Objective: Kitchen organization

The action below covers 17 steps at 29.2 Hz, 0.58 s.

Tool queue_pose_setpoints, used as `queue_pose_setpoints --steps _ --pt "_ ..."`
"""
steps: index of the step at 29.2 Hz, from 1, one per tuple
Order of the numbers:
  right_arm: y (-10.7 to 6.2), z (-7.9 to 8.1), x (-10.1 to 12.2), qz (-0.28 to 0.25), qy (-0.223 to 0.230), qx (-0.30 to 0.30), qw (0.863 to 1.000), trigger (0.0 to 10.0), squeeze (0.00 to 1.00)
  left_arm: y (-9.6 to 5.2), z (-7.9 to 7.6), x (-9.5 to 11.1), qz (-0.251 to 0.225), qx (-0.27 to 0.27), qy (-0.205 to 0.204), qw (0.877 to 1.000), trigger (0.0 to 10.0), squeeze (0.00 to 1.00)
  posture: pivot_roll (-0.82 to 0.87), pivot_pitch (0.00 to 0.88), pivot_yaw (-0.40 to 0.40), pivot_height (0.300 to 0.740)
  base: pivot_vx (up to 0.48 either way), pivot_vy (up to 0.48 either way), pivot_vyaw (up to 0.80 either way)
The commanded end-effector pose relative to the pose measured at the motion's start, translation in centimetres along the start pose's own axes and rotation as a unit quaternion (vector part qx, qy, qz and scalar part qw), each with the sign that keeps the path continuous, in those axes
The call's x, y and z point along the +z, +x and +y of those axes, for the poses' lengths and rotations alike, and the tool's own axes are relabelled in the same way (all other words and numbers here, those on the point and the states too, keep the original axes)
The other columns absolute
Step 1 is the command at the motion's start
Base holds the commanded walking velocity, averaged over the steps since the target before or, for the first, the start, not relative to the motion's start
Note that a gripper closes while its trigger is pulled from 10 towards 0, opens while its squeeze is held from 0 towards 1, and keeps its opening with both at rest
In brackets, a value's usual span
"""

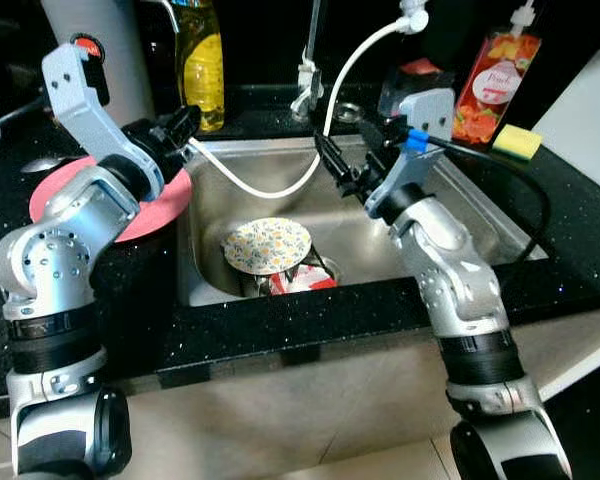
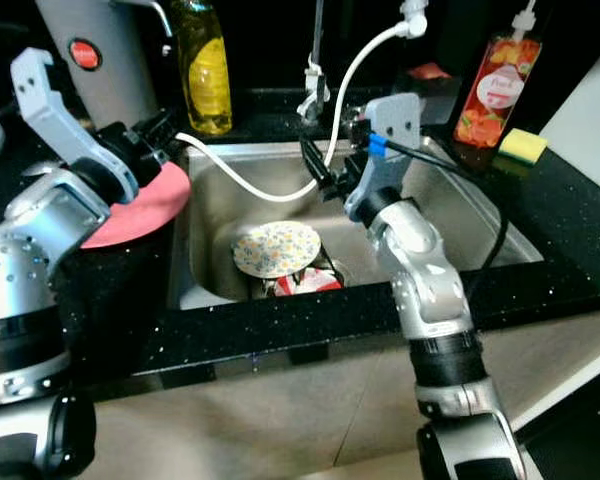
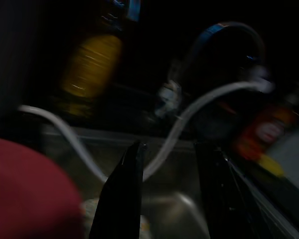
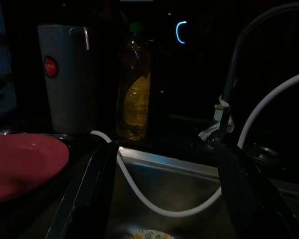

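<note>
Plate (image 1: 267,245), floral, lies in sink (image 1: 470,215) bottom, atop red item. Right gripper (image 1: 332,163) hovers above sink, fingers wide, empty; plate below it. Left gripper (image 1: 185,125) at sink's left rim, parted, empty. You hold right level; nearer.

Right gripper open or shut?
Open. The right gripper has its two black fingers spread wide over the steel sink, nothing between them.

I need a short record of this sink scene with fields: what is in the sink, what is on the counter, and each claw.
sink: floral plate on red-and-white items; white hose hangs in
counter left: pink plate, yellow bottle
counter right: yellow sponge, orange bottle
left claw: open, above the pink plate
right claw: open, over the sink, holding nothing
</note>
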State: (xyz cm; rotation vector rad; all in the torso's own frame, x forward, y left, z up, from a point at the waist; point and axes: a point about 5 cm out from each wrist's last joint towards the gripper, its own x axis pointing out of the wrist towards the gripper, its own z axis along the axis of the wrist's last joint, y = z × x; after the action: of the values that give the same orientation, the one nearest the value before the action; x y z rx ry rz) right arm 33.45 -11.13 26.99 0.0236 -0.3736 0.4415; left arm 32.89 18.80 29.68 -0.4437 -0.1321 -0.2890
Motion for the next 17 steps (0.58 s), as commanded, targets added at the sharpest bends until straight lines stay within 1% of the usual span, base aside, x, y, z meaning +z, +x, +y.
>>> queue_pose_setpoints --steps 1,2,3,5,7,8,9,10,11,12,14,15,16,17 --pt "-0.3 0.2 -0.3 0.013 -0.007 0.004 1.0 10.0 0.0 0.0 1.0 0.4 -0.01 0.046 0.033 0.998 10.0 0.0 0.07 0.0 -0.039 0.74 0.0 0.0 0.0" --pt "-0.3 0.2 -0.3 0.013 -0.007 0.004 1.0 10.0 0.0 0.0 1.0 0.4 -0.01 0.046 0.033 0.998 10.0 0.0 0.07 0.0 -0.039 0.74 0.0 0.0 0.0" --pt "-0.4 0.3 -0.3 0.015 -0.008 0.005 1.0 10.0 0.0 -0.1 1.6 0.6 -0.02 0.071 0.052 0.996 10.0 0.0 0.07 0.0 -0.043 0.74 0.0 0.0 0.0" --pt "-0.5 0.6 -0.1 0.016 -0.016 0.007 1.0 10.0 0.0 -0.5 2.6 0.7 -0.028 0.114 0.067 0.991 10.0 0.0 0.08 0.0 -0.053 0.74 0.0 0.0 0.0" --pt "-0.4 0.8 0.1 0.014 -0.02 0.009 1.0 10.0 0.0 -0.7 3.5 0.7 -0.022 0.152 0.087 0.984 10.0 0.0 0.08 0.0 -0.058 0.74 0.0 0.0 0.0" --pt "-0.4 0.8 0.1 0.014 -0.02 0.009 1.0 10.0 0.0 -0.7 3.5 0.7 -0.022 0.152 0.087 0.984 10.0 0.0 0.08 0.0 -0.058 0.74 0.0 0.0 0.0" --pt "-0.3 0.9 0.3 0.012 -0.022 0.01 1.0 10.0 0.0 -0.8 4.0 0.8 -0.024 0.171 0.102 0.98 10.0 0.0 0.08 0.0 -0.062 0.74 0.0 0.0 0.0" --pt "-0.2 0.9 0.4 0.01 -0.022 0.012 1.0 10.0 0.0 -1.1 4.8 0.8 -0.017 0.207 0.107 0.972 10.0 0.0 0.08 0.0 -0.063 0.74 0.0 0.0 0.0" --pt "-0.1 1.0 0.5 0.009 -0.022 0.013 1.0 10.0 0.0 -1.3 5.4 0.8 -0.012 0.23 0.108 0.967 10.0 0.0 0.08 0.0 -0.067 0.74 0.0 0.0 0.0" --pt "-0.1 1.0 0.5 0.009 -0.022 0.013 1.0 10.0 0.0 -1.3 5.4 0.8 -0.012 0.23 0.108 0.967 10.0 0.0 0.08 0.0 -0.067 0.74 0.0 0.0 0.0" --pt "-0.2 1.0 0.5 0.011 -0.022 0.013 1.0 10.0 0.0 -2.0 7.2 0.6 0.0 0.308 0.077 0.948 10.0 0.0 0.09 0.0 -0.07 0.74 0.0 0.0 0.0" --pt "-0.2 1.0 0.4 0.012 -0.022 0.013 1.0 10.0 0.0 -2.4 7.9 0.6 -0.002 0.337 0.065 0.939 10.0 0.0 0.09 0.0 -0.07 0.74 0.0 0.0 0.0" --pt "-0.2 1.0 0.3 0.014 -0.021 0.013 1.0 10.0 0.0 -2.8 8.7 0.5 -0.003 0.365 0.043 0.93 10.0 0.0 0.09 0.0 -0.072 0.74 0.0 0.0 0.0" --pt "-0.2 1.0 0.3 0.014 -0.021 0.013 1.0 10.0 0.0 -2.8 8.7 0.5 -0.003 0.365 0.043 0.93 10.0 0.0 0.09 0.0 -0.072 0.74 0.0 0.0 0.0"
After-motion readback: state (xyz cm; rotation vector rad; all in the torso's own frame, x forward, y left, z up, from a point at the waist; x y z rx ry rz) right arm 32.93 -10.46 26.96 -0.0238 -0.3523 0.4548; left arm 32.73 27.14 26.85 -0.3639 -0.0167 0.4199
